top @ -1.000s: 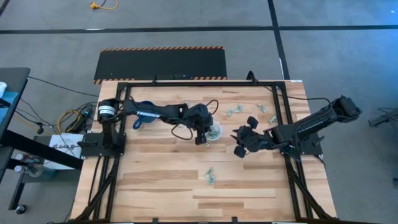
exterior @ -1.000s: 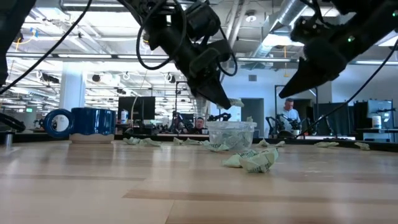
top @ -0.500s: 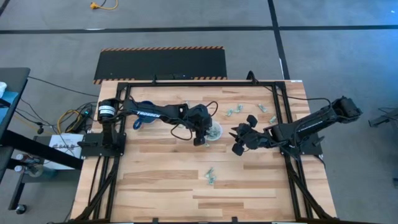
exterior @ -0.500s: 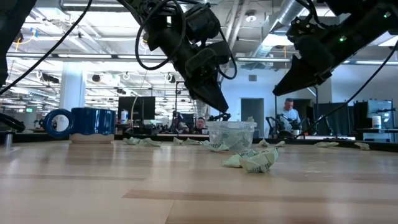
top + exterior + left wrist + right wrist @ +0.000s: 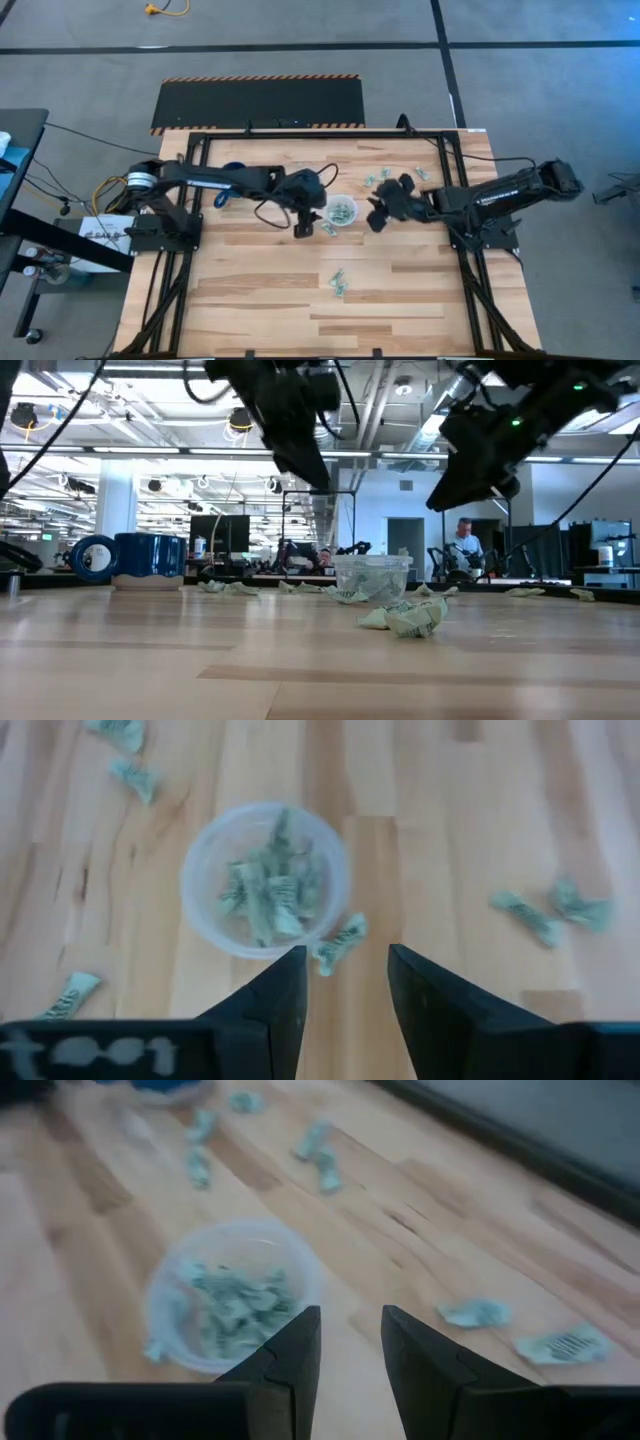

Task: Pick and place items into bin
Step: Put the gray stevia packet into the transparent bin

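1. Fingers of the left gripper point(image 5: 345, 985) now parted and empty, lifted back from the cup point(image 5: 265, 880) after hovering at its rim.
2. One wrapped piece point(image 5: 340, 940) lies just outside the cup wall, apparently a missed drop.
3. Right gripper point(image 5: 348, 1345), part open, nothing held, has closed in beside the cup.

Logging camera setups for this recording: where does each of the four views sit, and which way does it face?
High: overhead, straight down on the table; both arms, left gripper, right gripper.
Low: table height, level across toward the room; both arms enter from above.
Left wrist: looks down past its own open fingers at the cup.
Right wrist: past its own parted fingers, toward the cup.
Shared: every view shows the cup holding wrapped pieces.
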Available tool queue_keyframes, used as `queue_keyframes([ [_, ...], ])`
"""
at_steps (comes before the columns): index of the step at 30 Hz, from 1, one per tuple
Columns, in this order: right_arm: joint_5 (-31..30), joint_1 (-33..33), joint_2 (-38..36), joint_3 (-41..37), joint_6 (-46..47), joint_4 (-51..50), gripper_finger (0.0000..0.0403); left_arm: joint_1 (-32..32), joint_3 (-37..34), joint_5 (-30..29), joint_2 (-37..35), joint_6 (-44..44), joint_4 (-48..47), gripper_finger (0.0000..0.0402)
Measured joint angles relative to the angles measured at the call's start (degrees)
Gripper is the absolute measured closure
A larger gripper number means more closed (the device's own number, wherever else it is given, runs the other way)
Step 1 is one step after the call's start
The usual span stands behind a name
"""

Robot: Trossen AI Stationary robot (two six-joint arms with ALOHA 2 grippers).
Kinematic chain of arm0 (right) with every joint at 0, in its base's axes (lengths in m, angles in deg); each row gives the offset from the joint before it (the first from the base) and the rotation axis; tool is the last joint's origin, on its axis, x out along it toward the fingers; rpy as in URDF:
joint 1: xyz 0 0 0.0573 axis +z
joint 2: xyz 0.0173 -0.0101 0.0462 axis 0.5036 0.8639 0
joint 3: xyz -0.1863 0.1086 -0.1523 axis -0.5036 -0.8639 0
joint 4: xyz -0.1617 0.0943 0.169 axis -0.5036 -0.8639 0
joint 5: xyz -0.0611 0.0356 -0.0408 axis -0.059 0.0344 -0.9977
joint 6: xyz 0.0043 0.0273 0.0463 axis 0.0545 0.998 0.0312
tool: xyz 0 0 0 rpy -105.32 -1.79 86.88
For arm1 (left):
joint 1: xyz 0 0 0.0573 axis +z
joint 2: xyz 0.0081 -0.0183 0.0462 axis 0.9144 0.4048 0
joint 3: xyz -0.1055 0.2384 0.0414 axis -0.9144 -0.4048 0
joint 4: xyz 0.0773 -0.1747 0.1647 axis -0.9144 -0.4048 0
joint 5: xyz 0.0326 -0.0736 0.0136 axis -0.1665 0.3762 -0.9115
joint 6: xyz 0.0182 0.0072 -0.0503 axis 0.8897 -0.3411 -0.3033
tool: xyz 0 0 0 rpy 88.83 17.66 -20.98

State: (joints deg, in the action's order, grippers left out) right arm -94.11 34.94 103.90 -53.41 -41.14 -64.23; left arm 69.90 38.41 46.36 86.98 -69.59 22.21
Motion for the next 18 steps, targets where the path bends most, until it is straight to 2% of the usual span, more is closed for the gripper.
queue_keyframes([
  [4, 8.2, -9.6, 0.0, 4.9, 0.1, -7.5, 0.0301, -3.1, -4.1, -1.1, -4.5, -1.2, 0.8, 0.0271],
  [12, 25.3, -27.6, 1.3, 11.5, 0.2, -14.3, 0.0301, -8.9, -19.1, -6.5, -13.0, -6.4, 13.3, 0.0271],
  [14, 27.6, -29.9, 3.1, 12.8, 0.7, -16.4, 0.0301, -10.0, -22.7, -7.3, -14.5, -7.6, 17.4, 0.0271],
  [18, 28.0, -31.5, 10.2, 16.5, 1.9, -20.5, 0.0301, -12.2, -28.7, -9.0, -16.6, -9.0, 25.3, 0.0271],
])
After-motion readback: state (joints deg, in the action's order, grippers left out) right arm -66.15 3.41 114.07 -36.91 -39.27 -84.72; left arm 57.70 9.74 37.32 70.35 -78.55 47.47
